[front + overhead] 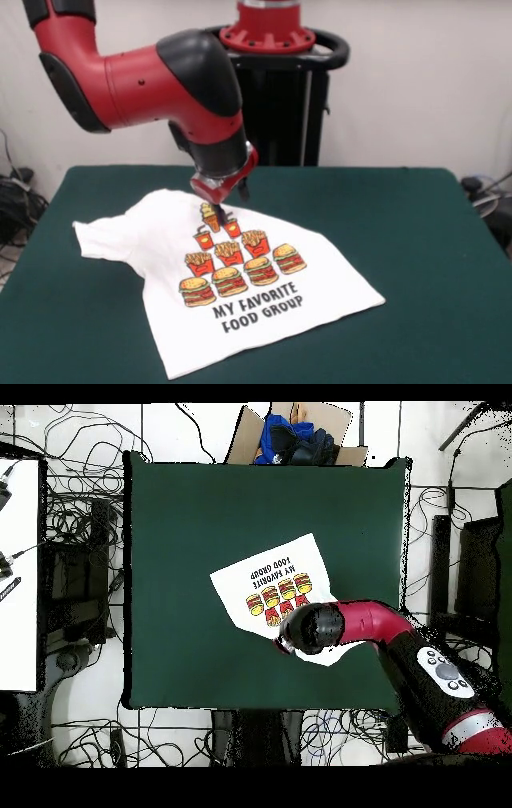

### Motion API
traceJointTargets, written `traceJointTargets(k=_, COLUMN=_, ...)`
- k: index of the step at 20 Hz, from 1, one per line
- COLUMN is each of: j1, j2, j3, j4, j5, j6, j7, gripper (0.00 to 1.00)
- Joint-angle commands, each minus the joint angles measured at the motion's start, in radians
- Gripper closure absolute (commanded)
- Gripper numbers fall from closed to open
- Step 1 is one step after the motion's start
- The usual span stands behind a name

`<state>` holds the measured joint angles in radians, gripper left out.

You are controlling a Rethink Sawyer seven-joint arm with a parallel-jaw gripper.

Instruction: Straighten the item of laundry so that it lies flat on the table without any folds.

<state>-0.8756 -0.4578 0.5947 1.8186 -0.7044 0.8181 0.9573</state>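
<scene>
One T-shirt (240,296) lies under the end effector (223,214) — collar end.

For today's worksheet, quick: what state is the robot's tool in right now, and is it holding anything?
Tool: down on the T-shirt near the collar; open, holding nothing.

Table (416,240): large, rectangular, dark green felt-like top, far bigger than what lies on it.

Directly on table: white T-shirt (240,320), print side up, burgers, fries, drinks, black text "MY FAVORITE FOOD GROUP". Gripper (222,210) stands over shirt's neck end, just above print's top; in front view hem spreads away below gripper toward camera. One sleeve sticks out to picture-left of gripper in front view. Cloth rumpled beside gripper, folds running down along the print's left side. In overhead view, shirt (290,574) lies skewed to table edges.
</scene>
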Motion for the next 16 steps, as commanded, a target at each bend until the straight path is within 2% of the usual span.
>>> traceJointTargets(k=1, j1=0.051, j2=0.072, j3=-0.097, j4=-0.085, j5=-0.075, j6=0.006, j7=0.049, gripper=0.00)
traceJointTargets(k=16, j1=0.105, j2=0.111, j3=-0.157, j4=-0.134, j5=-0.079, j6=-0.044, j7=0.082, gripper=0.00)
